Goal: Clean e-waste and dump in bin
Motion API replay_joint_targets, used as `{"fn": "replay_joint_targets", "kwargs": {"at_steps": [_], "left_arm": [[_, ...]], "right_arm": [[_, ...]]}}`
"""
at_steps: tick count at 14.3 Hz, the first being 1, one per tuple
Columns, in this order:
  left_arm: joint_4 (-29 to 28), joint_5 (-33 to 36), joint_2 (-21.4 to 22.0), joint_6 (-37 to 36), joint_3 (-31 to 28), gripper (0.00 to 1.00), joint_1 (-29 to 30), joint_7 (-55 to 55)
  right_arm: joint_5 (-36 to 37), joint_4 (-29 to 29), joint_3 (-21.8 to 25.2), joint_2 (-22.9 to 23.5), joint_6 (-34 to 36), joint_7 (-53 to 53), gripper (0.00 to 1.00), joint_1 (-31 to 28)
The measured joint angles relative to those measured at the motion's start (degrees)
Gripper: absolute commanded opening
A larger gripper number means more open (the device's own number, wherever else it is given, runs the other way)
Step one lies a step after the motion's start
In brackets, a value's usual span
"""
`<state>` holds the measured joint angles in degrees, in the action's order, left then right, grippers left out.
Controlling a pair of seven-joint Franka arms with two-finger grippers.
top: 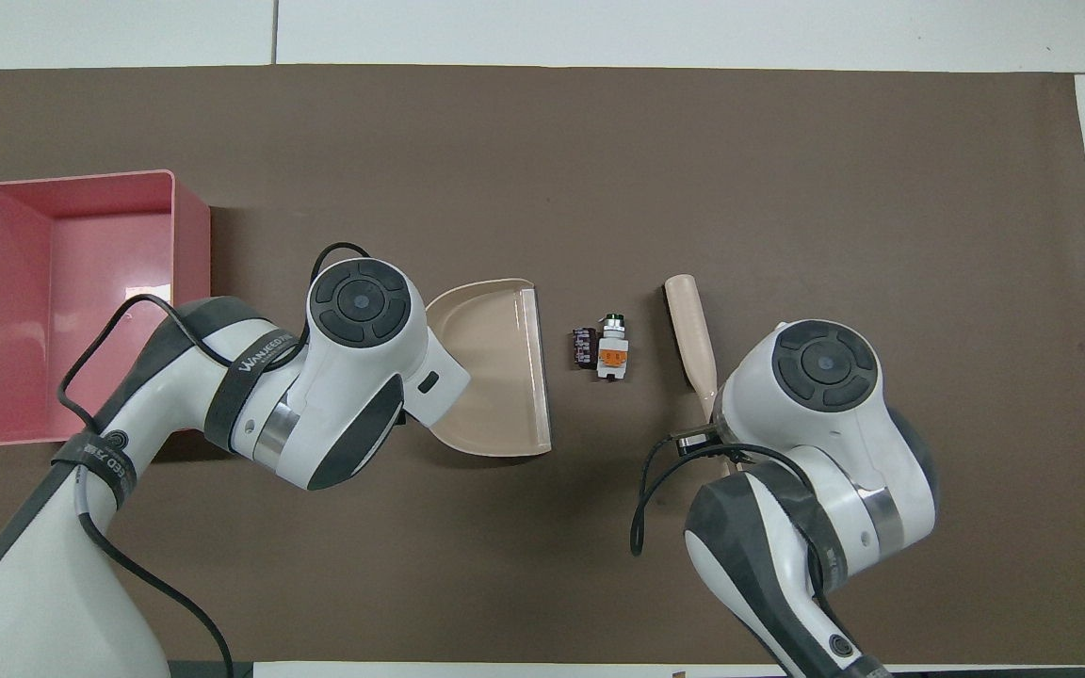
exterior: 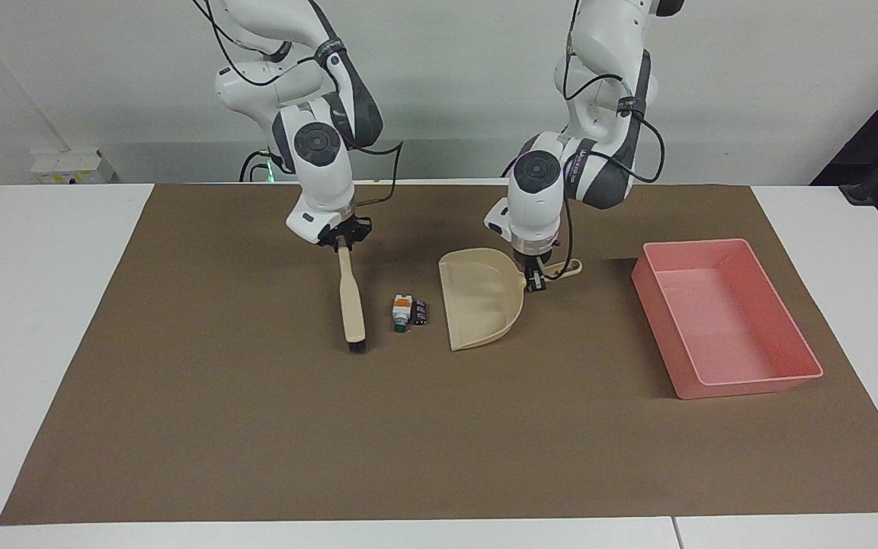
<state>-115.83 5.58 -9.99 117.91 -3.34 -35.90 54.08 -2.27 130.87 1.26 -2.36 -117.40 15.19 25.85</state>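
The e-waste lies mid-mat: a white piece with orange band and green tip (exterior: 401, 311) (top: 612, 350) and a dark stubby cylinder (exterior: 420, 312) (top: 584, 346), side by side. My right gripper (exterior: 342, 241) is shut on the handle of a beige brush (exterior: 350, 301) (top: 690, 325), whose bristles are still moving toward the white piece. My left gripper (exterior: 536, 280) is shut on the handle of a beige dustpan (exterior: 481, 301) (top: 491, 367), whose open lip faces the dark piece with a small gap. The pink bin (exterior: 744, 379) (top: 190, 235) stands toward the left arm's end, with nothing in it.
A brown mat (exterior: 256, 427) covers most of the white table. In the overhead view both wrists hide the grippers' fingers.
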Motion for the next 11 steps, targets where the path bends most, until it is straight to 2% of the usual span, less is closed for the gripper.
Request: {"fn": "replay_joint_targets", "kwargs": {"at_steps": [8,11], "left_arm": [[-0.58,0.04,-0.08,-0.01,0.0,0.0,-0.59,-1.83],[-0.68,0.05,-0.08,-0.01,0.0,0.0,-0.69,-2.27]], "right_arm": [[-3.3,-0.36,-0.02,1.72,-2.66,3.51,0.0,2.66],[-3.44,-0.38,-0.02,2.44,-4.13,7.63,0.0,5.47]]}}
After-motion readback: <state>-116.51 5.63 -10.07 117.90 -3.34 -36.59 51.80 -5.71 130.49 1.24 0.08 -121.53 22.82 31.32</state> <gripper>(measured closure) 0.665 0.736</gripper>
